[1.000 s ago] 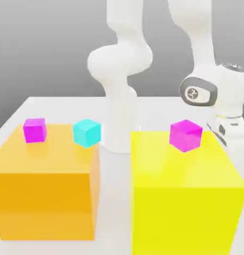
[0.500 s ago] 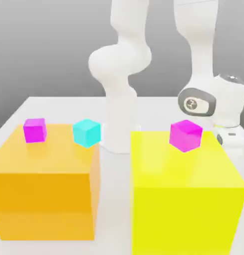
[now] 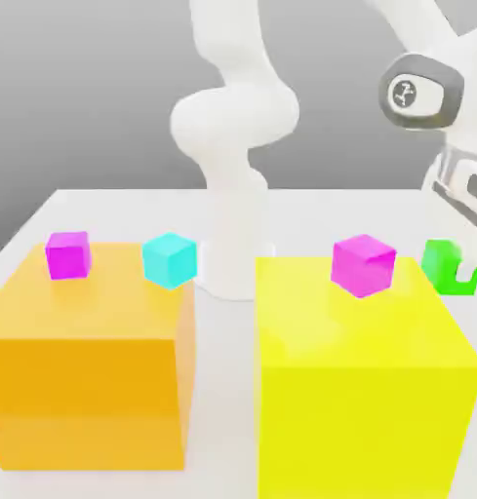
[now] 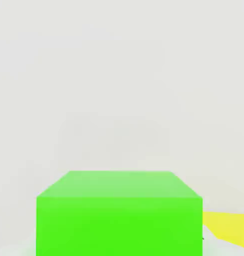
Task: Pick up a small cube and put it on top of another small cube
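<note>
Green cube (image 3: 443, 266) is held lifted in the gripper just past the far right edge of the yellow block (image 3: 359, 390) in the exterior view, partly hidden by that block, with the arm's hand (image 3: 461, 185) directly above it; the fingers are closed on it. In the hand view the green cube (image 4: 119, 215) is close under the camera against the pale worktop (image 4: 119, 75), a corner of the yellow block (image 4: 228, 227) beside it. On the yellow block rests a magenta cube (image 3: 362, 264); the orange block (image 3: 86, 361) beside it carries another magenta cube (image 3: 68, 254) and a cyan cube (image 3: 170, 259).
</note>
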Robot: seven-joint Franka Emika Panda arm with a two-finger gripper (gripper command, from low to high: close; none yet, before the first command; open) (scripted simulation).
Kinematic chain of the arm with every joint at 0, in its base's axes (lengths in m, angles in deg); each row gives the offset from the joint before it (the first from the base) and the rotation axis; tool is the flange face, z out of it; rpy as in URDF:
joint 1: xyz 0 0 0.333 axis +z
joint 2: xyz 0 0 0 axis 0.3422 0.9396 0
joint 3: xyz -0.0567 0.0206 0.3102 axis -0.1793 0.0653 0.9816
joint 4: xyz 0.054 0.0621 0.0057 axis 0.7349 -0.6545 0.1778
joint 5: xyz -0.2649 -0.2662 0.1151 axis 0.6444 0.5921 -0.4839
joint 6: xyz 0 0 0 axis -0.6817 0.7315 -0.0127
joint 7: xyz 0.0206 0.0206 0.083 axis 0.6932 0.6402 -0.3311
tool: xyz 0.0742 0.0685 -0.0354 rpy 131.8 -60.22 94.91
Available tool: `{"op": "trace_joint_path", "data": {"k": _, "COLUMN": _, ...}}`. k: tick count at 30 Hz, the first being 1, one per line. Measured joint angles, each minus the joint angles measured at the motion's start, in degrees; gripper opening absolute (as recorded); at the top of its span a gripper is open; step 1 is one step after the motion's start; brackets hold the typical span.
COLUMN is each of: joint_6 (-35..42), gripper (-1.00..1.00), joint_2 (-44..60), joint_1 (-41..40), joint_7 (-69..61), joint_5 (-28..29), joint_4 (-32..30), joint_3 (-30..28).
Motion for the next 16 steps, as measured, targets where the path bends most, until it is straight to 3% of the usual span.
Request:
{"op": "trace_joint_path", "data": {"k": 7, "joint_6": 17.1, "gripper": -1.0, "joint_2": -11.26, "joint_1": -6.37, "joint_7": -8.99, "joint_5": 2.24, "joint_4": 6.8, "joint_3": -7.33}}
{"op": "trace_joint_path", "data": {"k": 12, "joint_6": 10.47, "gripper": -1.0, "joint_2": -11.07, "joint_1": -7.28, "joint_7": -11.81, "joint_5": 1.69, "joint_4": 1.3, "joint_3": -10.02}}
{"op": "trace_joint_path", "data": {"k": 13, "joint_6": 8.83, "gripper": 1.0, "joint_2": -10.56, "joint_1": -7.33, "joint_7": -11.89, "joint_5": 1.7, "joint_4": 0.19, "joint_3": -10.15}}
{"op": "trace_joint_path", "data": {"k": 16, "joint_6": 8.83, "gripper": 1.0, "joint_2": -10.56, "joint_1": -7.33, "joint_7": -11.89, "joint_5": 1.7, "joint_4": 0.19, "joint_3": -10.15}}
